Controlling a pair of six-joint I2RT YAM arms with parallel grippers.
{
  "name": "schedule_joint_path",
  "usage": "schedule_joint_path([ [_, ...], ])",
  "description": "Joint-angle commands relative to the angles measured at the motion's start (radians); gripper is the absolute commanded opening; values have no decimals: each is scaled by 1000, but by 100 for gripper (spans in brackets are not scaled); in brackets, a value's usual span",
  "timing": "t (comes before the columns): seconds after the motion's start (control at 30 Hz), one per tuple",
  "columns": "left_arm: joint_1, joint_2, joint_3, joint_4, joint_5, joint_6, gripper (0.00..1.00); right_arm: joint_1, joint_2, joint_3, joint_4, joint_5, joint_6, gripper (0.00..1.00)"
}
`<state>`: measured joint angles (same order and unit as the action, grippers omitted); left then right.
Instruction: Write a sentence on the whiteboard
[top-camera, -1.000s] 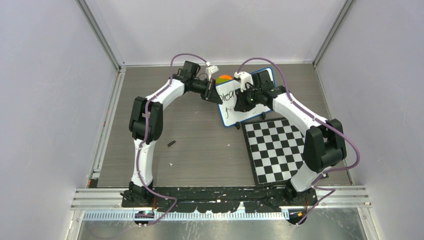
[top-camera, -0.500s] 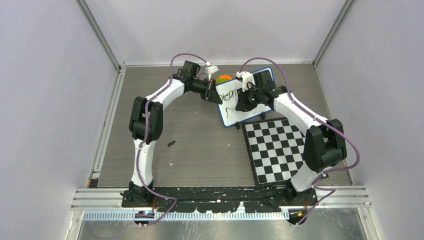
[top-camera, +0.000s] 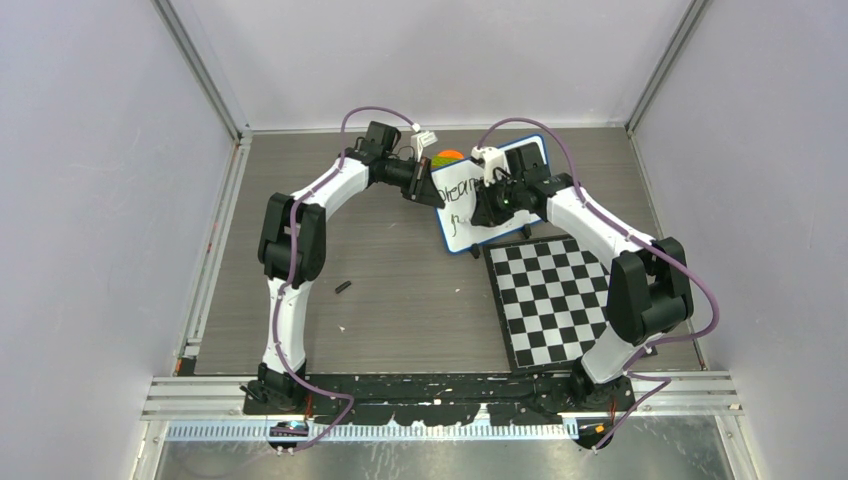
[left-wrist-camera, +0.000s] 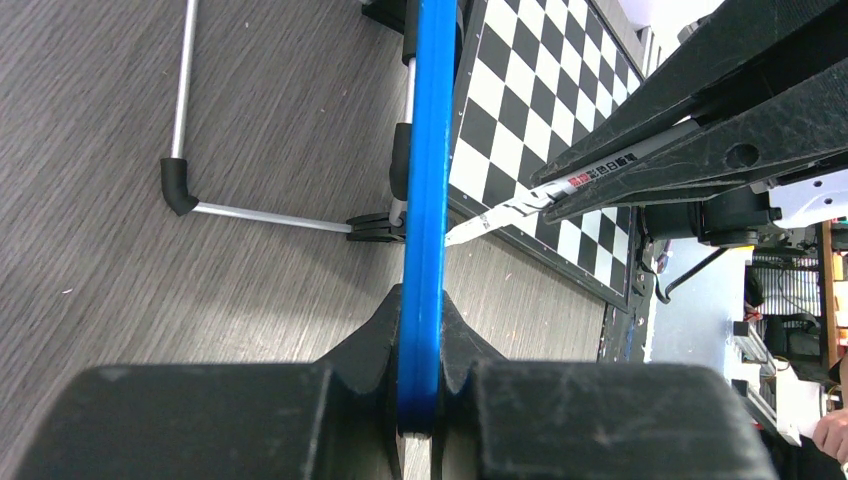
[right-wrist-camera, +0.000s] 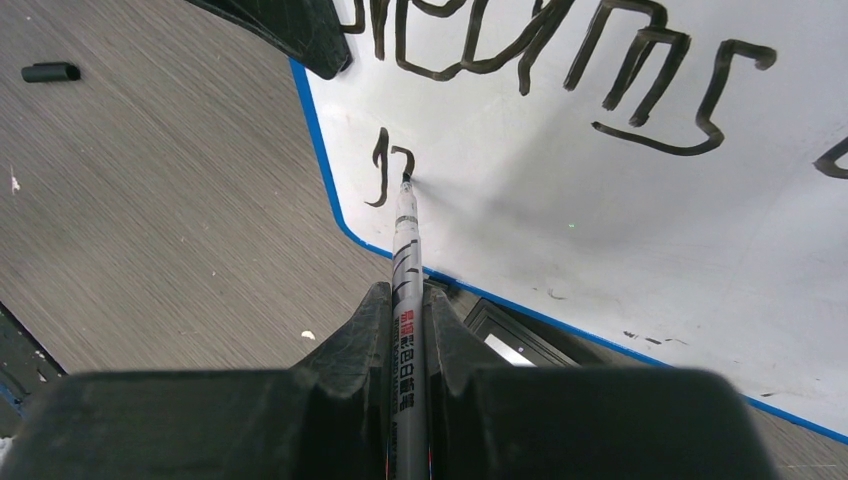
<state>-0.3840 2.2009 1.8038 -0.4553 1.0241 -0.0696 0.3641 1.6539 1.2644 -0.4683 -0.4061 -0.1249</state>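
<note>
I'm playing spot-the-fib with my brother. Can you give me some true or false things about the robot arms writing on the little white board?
1. The right gripper holds a marker with its tip on the whiteboard. True.
2. The left gripper is open and touches nothing. False: it is shut on the whiteboard's blue rim.
3. The sentence is finished. False: only a line starting with "Dreams" and the first strokes of a second line are there.
4. A checkered board lies flat on the table near the whiteboard. True.
</note>
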Motion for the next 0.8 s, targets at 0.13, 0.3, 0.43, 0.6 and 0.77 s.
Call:
schedule_joint_path([
  [0.13, -6, -9, 26, -40, -10, 6, 0, 18, 10, 29, 10, -3, -4, 0],
  [0.3, -6, -7, 28, -41, -10, 5, 0, 24, 13, 36, -6, -12, -10, 0],
  [0.43, -6, -5, 31, -40, -10, 3, 0, 26, 15, 43, -15, -13, -16, 0],
  [0.6, -6, -6, 33, -41, -10, 2, 0, 19, -8, 50, -34, -11, -20, 0],
  [0.77, -6, -7, 30, -38, -6, 1, 0, -47, -55, 47, -32, -60, 13, 0],
])
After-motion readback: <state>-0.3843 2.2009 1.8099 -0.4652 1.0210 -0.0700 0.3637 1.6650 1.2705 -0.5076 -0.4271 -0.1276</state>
